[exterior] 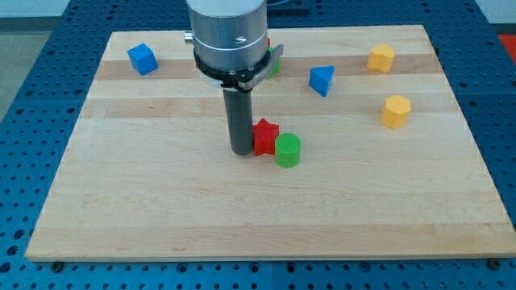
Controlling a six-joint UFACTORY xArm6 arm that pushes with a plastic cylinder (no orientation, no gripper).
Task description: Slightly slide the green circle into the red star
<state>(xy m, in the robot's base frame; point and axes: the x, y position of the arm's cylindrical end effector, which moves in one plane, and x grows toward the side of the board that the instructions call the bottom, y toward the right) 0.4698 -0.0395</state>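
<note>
Parking my tip (241, 151) against the red star (264, 137) at its 9 o'clock | green circle (288, 151) touches star at 4 o'clock, so contact looks made | no hand here, bare rod grasps nothing

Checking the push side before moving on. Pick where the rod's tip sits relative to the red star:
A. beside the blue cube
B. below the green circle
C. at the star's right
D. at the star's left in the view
D: my tip stands against the red star on its view-left side, with the green circle on the star's other side.
</note>
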